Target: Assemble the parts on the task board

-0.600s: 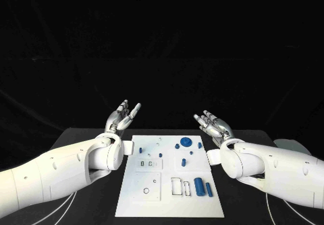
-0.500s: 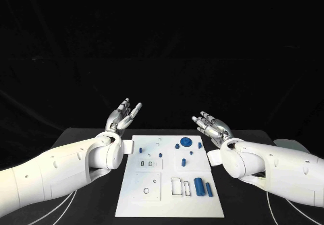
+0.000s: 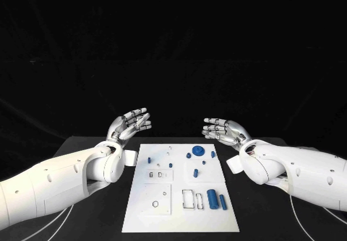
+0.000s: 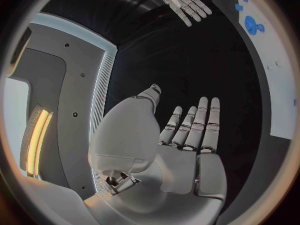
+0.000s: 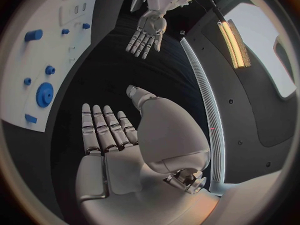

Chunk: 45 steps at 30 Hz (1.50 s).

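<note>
Both hands turned inward since before — left hand [image 3: 129,125], right hand [image 3: 224,131] — empty, fingers apart.

Both silver many-fingered hands are hovering with fingers spread and holding nothing, the left hand [image 3: 129,125] beyond the far left corner of the flat white rectangular task board [image 3: 142,217], the right hand [image 3: 224,131] beyond its far right corner. Open air is lying between them above the board. Small blue plastic parts [image 3: 212,199] are standing scattered over the board's right half. Bare strips of black counter [image 3: 108,216] are running along both long sides.
</note>
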### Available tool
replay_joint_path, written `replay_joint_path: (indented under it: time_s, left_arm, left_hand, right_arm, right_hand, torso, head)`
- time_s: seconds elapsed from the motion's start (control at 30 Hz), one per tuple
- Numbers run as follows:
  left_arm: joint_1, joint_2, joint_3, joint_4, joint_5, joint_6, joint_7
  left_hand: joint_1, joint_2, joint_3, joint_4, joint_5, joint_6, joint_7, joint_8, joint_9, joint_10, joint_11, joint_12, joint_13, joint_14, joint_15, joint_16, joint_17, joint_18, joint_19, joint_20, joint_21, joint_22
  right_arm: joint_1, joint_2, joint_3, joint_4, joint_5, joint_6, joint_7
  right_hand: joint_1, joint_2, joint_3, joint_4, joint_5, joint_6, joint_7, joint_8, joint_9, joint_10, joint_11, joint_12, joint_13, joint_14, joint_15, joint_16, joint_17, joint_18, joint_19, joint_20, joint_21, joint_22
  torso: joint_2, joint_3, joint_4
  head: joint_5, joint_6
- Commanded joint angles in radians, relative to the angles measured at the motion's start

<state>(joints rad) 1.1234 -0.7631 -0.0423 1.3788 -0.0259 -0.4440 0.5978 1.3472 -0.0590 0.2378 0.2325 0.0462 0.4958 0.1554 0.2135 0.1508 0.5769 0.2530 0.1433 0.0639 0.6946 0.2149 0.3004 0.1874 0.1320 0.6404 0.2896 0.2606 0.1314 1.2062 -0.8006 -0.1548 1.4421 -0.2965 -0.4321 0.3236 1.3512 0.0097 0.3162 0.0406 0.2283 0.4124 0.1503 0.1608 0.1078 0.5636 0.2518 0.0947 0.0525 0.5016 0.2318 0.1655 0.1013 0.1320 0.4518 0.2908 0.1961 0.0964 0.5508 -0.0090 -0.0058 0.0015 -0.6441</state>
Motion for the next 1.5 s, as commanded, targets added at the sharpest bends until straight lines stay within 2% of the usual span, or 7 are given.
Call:
replay_joint_path:
  time_s: [0.03, 0.1, 0.43, 0.5, 0.9, 1.07, 1.5]
  left_arm:
    - [0.002, -0.005, 0.000, 0.011, -0.055, 0.089, -0.015]
    - [0.002, -0.012, 0.001, 0.020, -0.072, 0.105, -0.025]
    - [0.005, -0.051, 0.010, 0.084, -0.125, 0.149, -0.064]
    - [0.007, -0.067, 0.013, 0.108, -0.139, 0.157, -0.076]
    - [0.032, -0.150, 0.020, 0.253, -0.137, 0.174, -0.096]
    - [0.047, -0.171, 0.021, 0.293, -0.133, 0.163, -0.102]
    - [0.068, -0.188, 0.021, 0.338, -0.130, 0.159, -0.119]
  left_hand:
    - [0.022, -0.003, 0.006, -0.016, 0.004, 0.094, 0.111, 0.043, 0.026, 0.150, -0.018, 0.023, 0.004, 0.074, -0.020, 0.027, 0.017, 0.044, 0.097, -0.002, 0.038, 0.008]
    - [0.036, -0.003, 0.012, -0.022, 0.005, 0.218, 0.101, 0.100, 0.057, 0.245, -0.038, 0.041, 0.007, 0.127, -0.042, 0.045, 0.031, 0.051, 0.173, -0.012, 0.066, 0.012]
    - [0.090, -0.020, 0.007, -0.039, 0.004, 0.287, 0.071, 0.104, 0.056, 0.397, -0.078, 0.012, 0.004, 0.256, -0.090, 0.059, 0.065, 0.053, 0.369, -0.072, 0.099, -0.005]
    - [0.104, -0.025, 0.012, -0.045, 0.004, 0.303, 0.064, 0.102, 0.054, 0.434, -0.089, 0.007, 0.004, 0.310, -0.107, 0.078, 0.085, 0.053, 0.416, -0.091, 0.115, -0.003]
    - [0.118, -0.040, 0.025, -0.056, 0.004, 0.319, 0.055, 0.088, 0.047, 0.471, -0.098, -0.022, 0.003, 0.336, -0.117, 0.079, 0.118, 0.048, 0.444, -0.107, 0.130, -0.001]
    - [0.115, -0.043, 0.027, -0.055, 0.004, 0.318, 0.055, 0.082, 0.045, 0.476, -0.097, -0.030, 0.003, 0.319, -0.113, 0.066, 0.122, 0.046, 0.430, -0.104, 0.123, -0.005]
    - [0.100, -0.048, 0.023, -0.048, 0.004, 0.313, 0.063, 0.073, 0.042, 0.475, -0.091, -0.042, 0.003, 0.311, -0.108, 0.058, 0.131, 0.046, 0.422, -0.099, 0.119, -0.008]
  right_arm:
    - [0.008, -0.002, 0.001, -0.002, -0.207, -0.061, -0.039]
    - [0.014, -0.004, 0.002, -0.006, -0.255, -0.061, -0.050]
    - [0.043, -0.004, 0.006, -0.036, -0.469, -0.031, -0.087]
    - [0.056, 0.001, 0.006, -0.048, -0.561, -0.015, -0.100]
    - [0.136, 0.035, 0.008, -0.062, -1.036, 0.145, -0.248]
    - [0.153, 0.048, 0.008, -0.057, -1.168, 0.199, -0.322]
    - [0.170, 0.073, 0.007, -0.060, -1.299, 0.246, -0.408]
  right_hand:
    - [0.027, -0.051, 0.090, -0.079, 0.008, 0.253, 0.128, 0.092, 0.048, 0.290, -0.022, 0.029, 0.012, 0.268, -0.031, 0.090, 0.038, 0.028, 0.220, -0.004, 0.099, 0.034]
    - [0.021, -0.069, 0.122, -0.093, 0.008, 0.320, 0.115, 0.109, 0.055, 0.335, -0.036, 0.027, 0.011, 0.331, -0.050, 0.106, 0.049, 0.044, 0.268, -0.007, 0.125, 0.042]
    - [0.005, -0.099, 0.174, -0.116, -0.008, 0.405, 0.088, 0.109, 0.050, 0.445, -0.069, 0.004, 0.011, 0.493, -0.100, 0.122, 0.078, 0.049, 0.405, -0.060, 0.238, 0.095]
    - [0.011, -0.100, 0.148, -0.134, -0.013, 0.448, 0.073, 0.107, 0.049, 0.499, -0.089, -0.006, 0.011, 0.560, -0.135, 0.121, 0.097, 0.041, 0.513, -0.110, 0.413, 0.196]
    - [0.002, -0.138, 0.177, -0.170, 0.019, 0.557, 0.024, 0.100, 0.079, 0.705, -0.154, 0.000, 0.042, 0.746, -0.200, 0.190, 0.266, 0.051, 0.456, -0.156, 0.758, 0.445]
    - [-0.026, -0.166, 0.187, -0.155, -0.006, 0.555, 0.008, 0.088, 0.087, 0.746, -0.180, 0.015, 0.072, 0.854, -0.228, 0.298, 0.382, 0.027, 0.605, -0.178, 0.893, 0.618]
    - [-0.033, -0.217, 0.267, -0.125, -0.034, 0.467, 0.019, 0.035, 0.112, 0.600, -0.154, -0.034, 0.131, 0.880, -0.227, 0.438, 0.618, -0.031, 0.828, -0.184, 1.087, 0.947]
  torso:
    - [0.010, 0.0038, -0.0018]
    - [0.015, 0.0054, -0.0022]
    - [0.046, 0.0055, 0.0047]
    - [0.054, 0.0053, 0.0053]
    - [0.120, -0.0056, 0.0160]
    - [0.144, -0.0093, 0.0223]
    - [0.183, -0.0145, 0.0410]
  head:
    - [-0.001, -0.001]
    - [0.000, 0.003]
    - [-0.003, 0.010]
    - [-0.003, 0.010]
    - [-0.016, 0.029]
    - [-0.022, 0.034]
    - [-0.038, 0.042]
